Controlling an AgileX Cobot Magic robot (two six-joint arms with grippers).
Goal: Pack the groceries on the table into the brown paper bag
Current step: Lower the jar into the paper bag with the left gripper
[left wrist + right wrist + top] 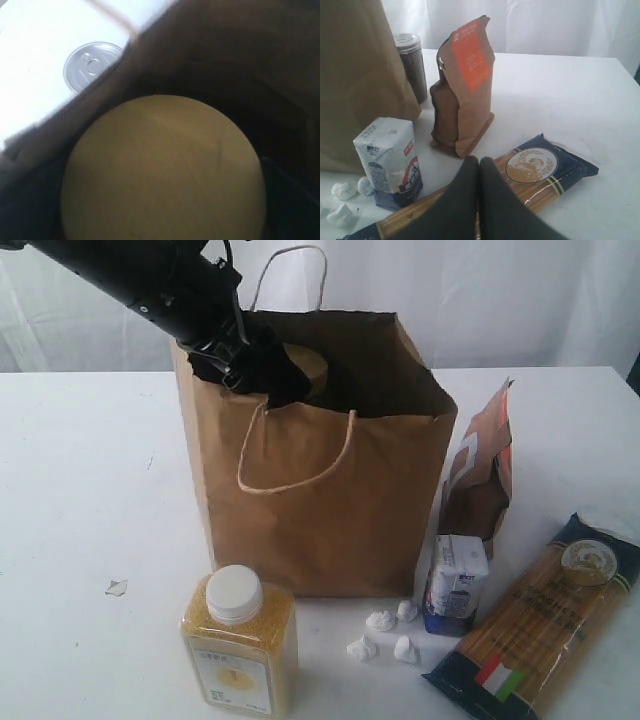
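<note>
The brown paper bag [320,500] stands open in the middle of the table [80,490]. My left gripper [262,375] reaches into its mouth. Its jaws stand wide around the clear gold-lidded jar, whose lid [162,170] fills the left wrist view. The silver can [92,65] stands outside, behind the bag. My right gripper [478,161] is shut and empty above the spaghetti packet [535,165]. The yellow-grain bottle [240,645] stands before the bag. At the bag's right are the brown-orange pouch [480,475] and the white-blue carton [455,585].
Several small white lumps [385,635] lie in front of the bag, between the bottle and the carton. A paper scrap [116,587] lies on the left part of the table. A white curtain hangs behind the table.
</note>
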